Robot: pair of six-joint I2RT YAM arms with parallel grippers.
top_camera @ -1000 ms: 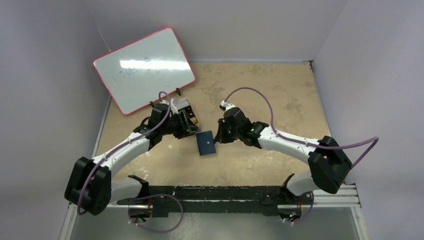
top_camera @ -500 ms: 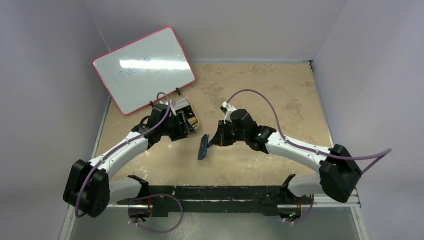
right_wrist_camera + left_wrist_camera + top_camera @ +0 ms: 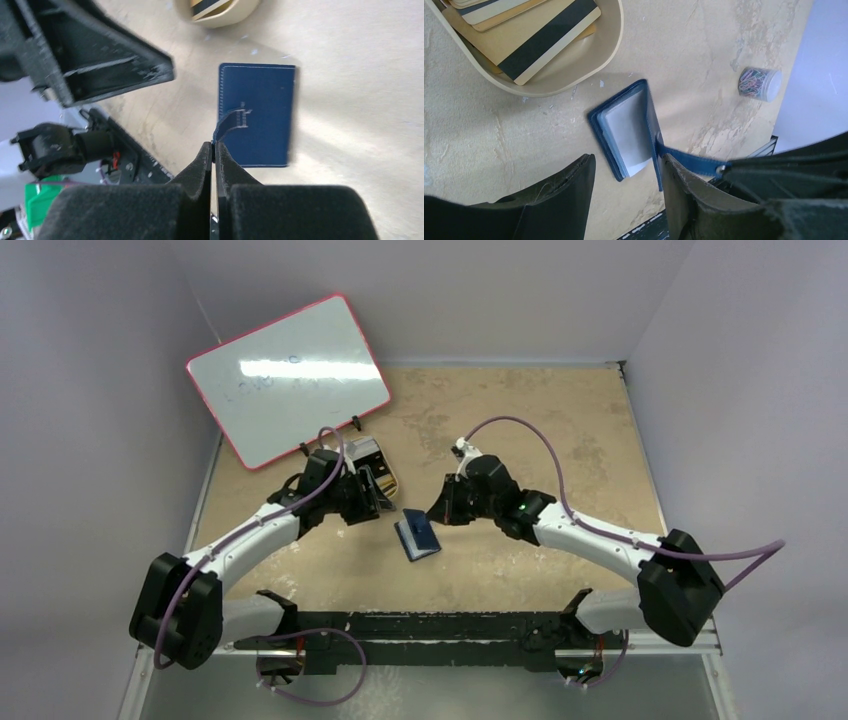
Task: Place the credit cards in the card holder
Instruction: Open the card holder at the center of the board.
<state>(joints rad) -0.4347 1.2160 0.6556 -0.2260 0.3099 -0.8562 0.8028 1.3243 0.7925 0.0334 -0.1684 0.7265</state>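
Right wrist, card holder (image 3: 257,115) tab pinched in right end effector (image 3: 214,146)

White arms (image 3: 250,535) carry black joints (image 3: 180,602), purple cables (image 3: 546,456).

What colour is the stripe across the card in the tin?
Black stripe, seen best in left wrist view.
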